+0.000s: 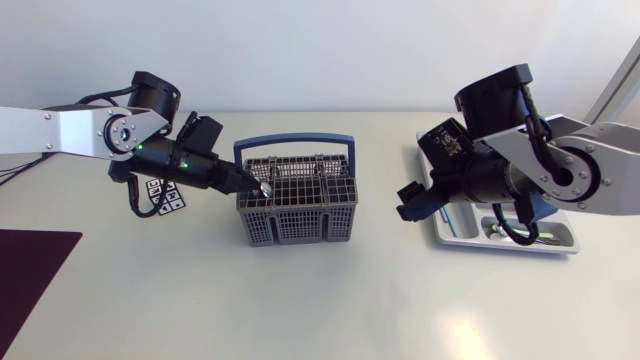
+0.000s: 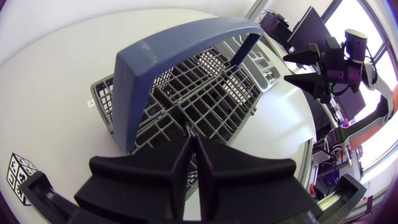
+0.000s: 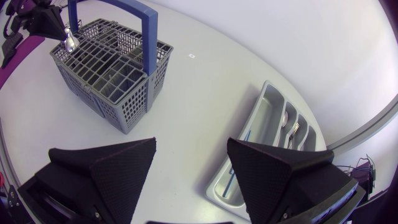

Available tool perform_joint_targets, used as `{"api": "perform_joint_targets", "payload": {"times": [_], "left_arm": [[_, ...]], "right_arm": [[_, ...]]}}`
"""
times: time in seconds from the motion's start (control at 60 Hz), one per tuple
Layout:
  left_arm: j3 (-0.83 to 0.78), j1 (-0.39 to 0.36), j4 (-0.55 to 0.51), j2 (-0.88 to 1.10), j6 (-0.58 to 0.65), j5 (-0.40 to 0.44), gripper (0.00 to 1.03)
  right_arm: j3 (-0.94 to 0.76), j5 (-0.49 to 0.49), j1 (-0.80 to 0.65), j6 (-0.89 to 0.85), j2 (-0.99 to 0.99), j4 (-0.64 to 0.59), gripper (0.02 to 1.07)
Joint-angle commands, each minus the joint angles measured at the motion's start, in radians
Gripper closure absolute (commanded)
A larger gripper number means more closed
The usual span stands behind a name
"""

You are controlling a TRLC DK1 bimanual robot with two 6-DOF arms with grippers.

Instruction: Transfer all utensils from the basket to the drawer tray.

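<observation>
Over the blue-handled grey plastic basket point(image 1: 297, 225), at its left end, left gripper point(image 1: 256, 184) fingers clamp a shiny metal utensil point(image 3: 69, 42). Right gripper point(image 3: 191, 146) fingers wide open, between basket and grey drawer tray point(image 3: 267, 109).

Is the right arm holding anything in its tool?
No, the right tool stands wide open, with just bare table and the tray's near corner showing in its gap.

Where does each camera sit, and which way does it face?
Head view: fixed above the table, looking down on basket, drawer tray, left arm, right arm.
Left wrist view: on the left arm, over its left end effector, shut on a utensil, into the basket.
Right wrist view: on the right arm, over its open right end effector, towards basket and tray.
Shared: every view shows the basket.
</observation>
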Motion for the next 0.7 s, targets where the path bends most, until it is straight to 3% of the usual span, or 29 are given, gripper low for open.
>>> {"api": "perform_joint_targets", "payload": {"times": [0.0,0.683], "left_arm": [[0.022,0.008,-0.005,-0.006,-0.023,-0.003,1.00],[0.001,0.097,-0.020,-0.190,-0.084,0.189,1.00]], "right_arm": [[-0.024,0.009,-0.001,0.000,-0.007,0.013,0.24],[-0.035,0.009,0.007,-0.003,-0.076,-0.010,0.24]]}}
